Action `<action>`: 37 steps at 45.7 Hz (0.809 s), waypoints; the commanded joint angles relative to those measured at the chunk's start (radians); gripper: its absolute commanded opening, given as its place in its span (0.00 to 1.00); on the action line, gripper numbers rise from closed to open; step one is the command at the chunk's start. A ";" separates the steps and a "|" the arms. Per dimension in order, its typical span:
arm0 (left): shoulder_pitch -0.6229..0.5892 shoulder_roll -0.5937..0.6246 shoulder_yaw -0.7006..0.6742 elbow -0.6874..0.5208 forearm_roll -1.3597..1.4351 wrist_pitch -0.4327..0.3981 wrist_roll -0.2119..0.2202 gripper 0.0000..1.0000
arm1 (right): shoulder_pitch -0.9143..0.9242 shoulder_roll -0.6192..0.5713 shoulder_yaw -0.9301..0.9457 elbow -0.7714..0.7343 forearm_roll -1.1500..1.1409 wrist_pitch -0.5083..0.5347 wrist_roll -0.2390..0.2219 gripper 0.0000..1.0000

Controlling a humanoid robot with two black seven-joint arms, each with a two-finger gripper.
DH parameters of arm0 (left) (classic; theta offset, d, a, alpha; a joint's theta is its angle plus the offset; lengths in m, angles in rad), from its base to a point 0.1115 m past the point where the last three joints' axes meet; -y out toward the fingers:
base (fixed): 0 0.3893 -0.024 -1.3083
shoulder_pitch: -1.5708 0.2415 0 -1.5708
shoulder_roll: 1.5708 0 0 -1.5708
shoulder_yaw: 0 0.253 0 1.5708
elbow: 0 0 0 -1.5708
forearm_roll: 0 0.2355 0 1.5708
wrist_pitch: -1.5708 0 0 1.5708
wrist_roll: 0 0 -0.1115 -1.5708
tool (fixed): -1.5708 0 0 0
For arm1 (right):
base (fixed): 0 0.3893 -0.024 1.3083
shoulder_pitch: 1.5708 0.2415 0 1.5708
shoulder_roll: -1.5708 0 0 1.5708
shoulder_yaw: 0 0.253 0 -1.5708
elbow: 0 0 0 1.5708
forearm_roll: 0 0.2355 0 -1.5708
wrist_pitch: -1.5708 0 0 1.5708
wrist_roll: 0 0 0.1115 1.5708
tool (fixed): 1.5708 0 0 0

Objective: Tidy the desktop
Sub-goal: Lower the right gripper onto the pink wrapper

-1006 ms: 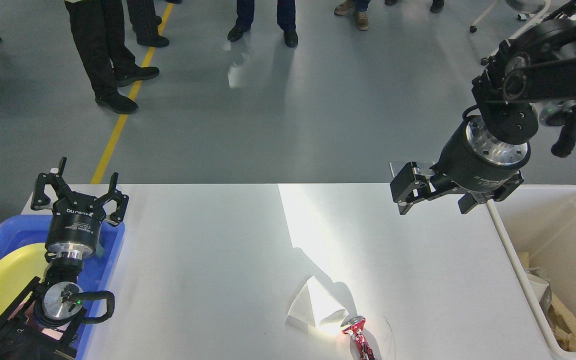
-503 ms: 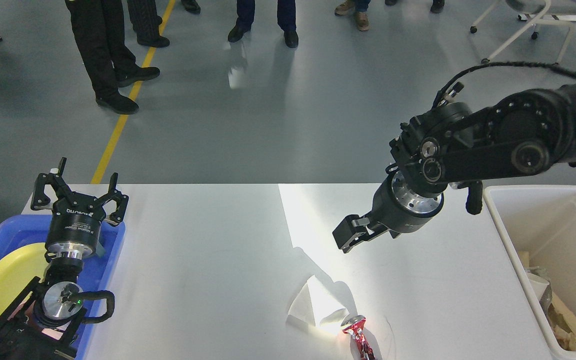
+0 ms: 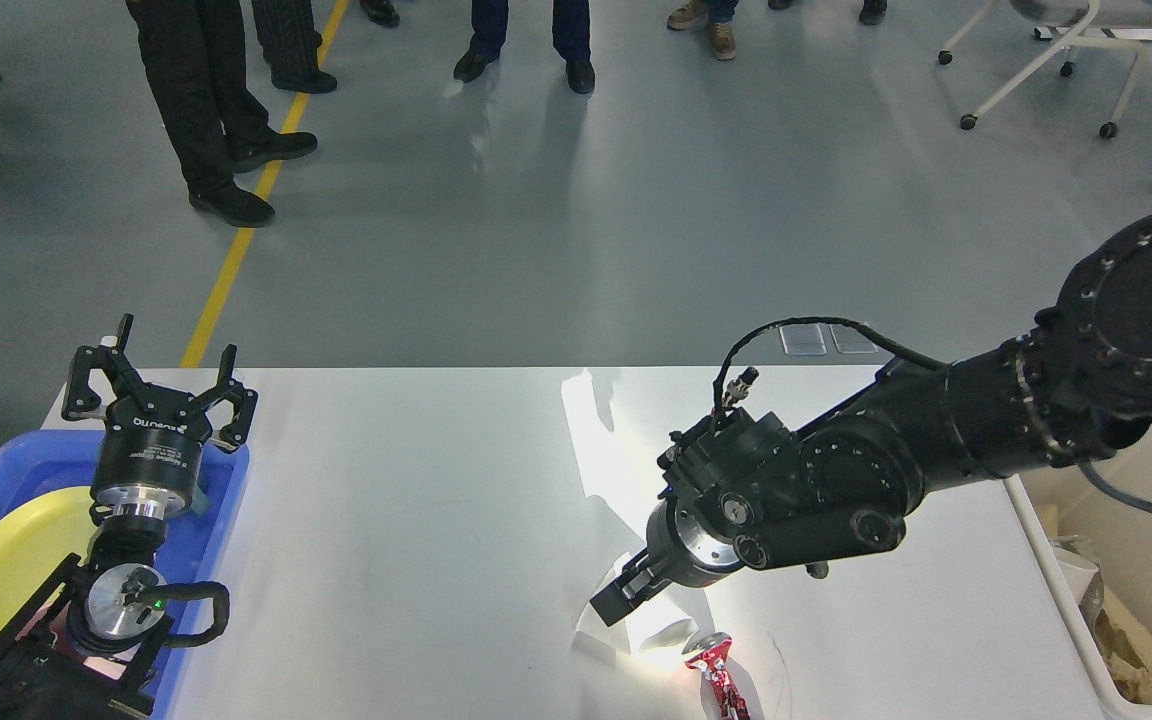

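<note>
Wide white desk (image 3: 416,520) filling the lower half of the frame, mostly bare, with only a white paper scrap (image 3: 636,615) and a crushed red can (image 3: 721,678) left near the bottom centre. Right gripper (image 3: 621,598) angled down just above the paper, its fingers too dark and end-on to tell whether spread or pressed together; left gripper (image 3: 161,385) at lower left with fingers spread and holding nothing, over a blue tray (image 3: 226,500) containing a yellow plate (image 3: 6,560). Tidying seemingly well along, a cream bin (image 3: 1086,600) at lower right already holding crumpled paper, two items left to clear.
</note>
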 commanded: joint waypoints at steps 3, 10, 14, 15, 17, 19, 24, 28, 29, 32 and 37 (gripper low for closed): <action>0.001 0.000 0.000 0.000 0.000 0.000 0.000 0.96 | -0.095 0.080 -0.002 -0.070 -0.107 -0.014 0.002 0.94; 0.000 0.000 0.000 0.000 0.000 0.000 0.000 0.96 | -0.166 0.149 -0.045 -0.191 -0.127 -0.007 0.000 0.94; 0.000 0.000 0.000 0.000 0.000 0.000 0.000 0.96 | -0.181 0.151 -0.084 -0.214 -0.126 -0.010 0.000 0.94; 0.000 0.000 0.000 0.000 0.000 0.000 0.000 0.96 | -0.184 0.152 -0.085 -0.223 -0.126 -0.011 0.000 0.94; 0.000 0.000 0.000 0.000 0.000 0.000 0.000 0.96 | -0.189 0.152 -0.091 -0.236 -0.126 -0.011 0.000 0.94; 0.000 0.000 0.000 0.000 0.000 0.000 0.000 0.96 | -0.190 0.152 -0.094 -0.240 -0.127 -0.011 0.000 0.94; 0.000 0.000 0.000 0.000 0.000 0.000 0.000 0.96 | -0.195 0.154 -0.099 -0.240 -0.144 -0.007 0.000 0.94; 0.000 0.000 0.000 0.000 0.000 0.000 0.000 0.96 | -0.202 0.155 -0.099 -0.240 -0.150 -0.004 0.002 0.94; 0.000 0.000 0.000 0.000 0.000 0.000 0.000 0.96 | -0.205 0.155 -0.099 -0.239 -0.150 -0.004 0.000 0.95; 0.001 0.000 0.000 0.000 0.000 0.000 0.000 0.96 | -0.212 0.155 -0.099 -0.239 -0.149 -0.003 0.001 0.95; 0.000 0.000 0.000 0.000 0.000 0.000 0.000 0.96 | -0.235 0.157 -0.097 -0.239 -0.147 -0.003 0.000 0.96</action>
